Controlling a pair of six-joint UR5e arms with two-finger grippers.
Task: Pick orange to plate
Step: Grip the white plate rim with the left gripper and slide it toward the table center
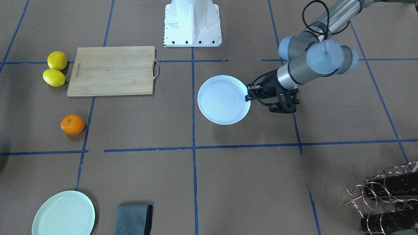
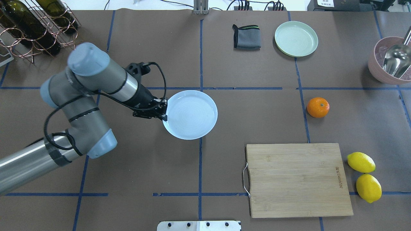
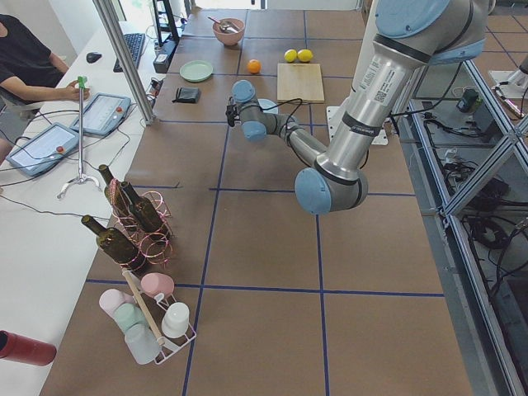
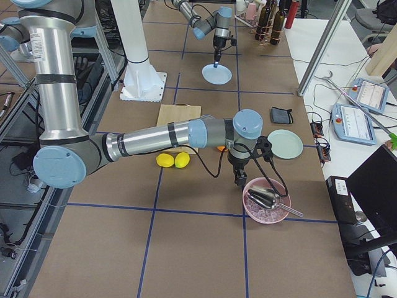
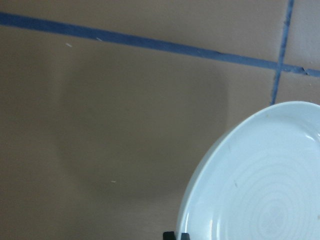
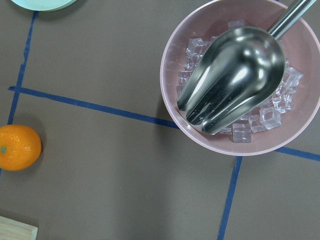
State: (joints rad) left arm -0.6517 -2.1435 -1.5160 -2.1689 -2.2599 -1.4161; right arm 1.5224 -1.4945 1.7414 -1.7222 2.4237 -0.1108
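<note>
Front-facing view: the plate (image 1: pixel 222 101) is near the table's middle. The left end effector (image 1: pixel 249 96) pinches its rim on the side toward the robot's left. The orange (image 1: pixel 72 124) lies well apart, toward the table's end on the robot's right, with only bare table between them. A wooden cutting board (image 1: pixel 111 70) lies between the orange and the robot's edge, with two lemons (image 1: pixel 54 77) just beside it. A mint-green plate (image 1: pixel 63 213) and a folded grey cloth (image 1: pixel 133 219) sit by the operators' edge.

Overhead view: a wire rack (image 2: pixel 35 29) of bottles fills the far left corner. A pink bowl (image 2: pixel 371 64) holding a metal scoop (image 2: pixel 396 59) stands at the right end.

Exterior right view: the right end effector (image 4: pixel 239 180) hangs near the bowl's rim. It is spread wide open. Its arm hides most of the orange.

Right wrist view: the orange lies at the frame's left edge, apart from the bowl, which holds ice.

Left wrist view: dark fingertips (image 5: pixel 176 235) are close together at the plate's rim, and the plate's shadow falls on the table.
</note>
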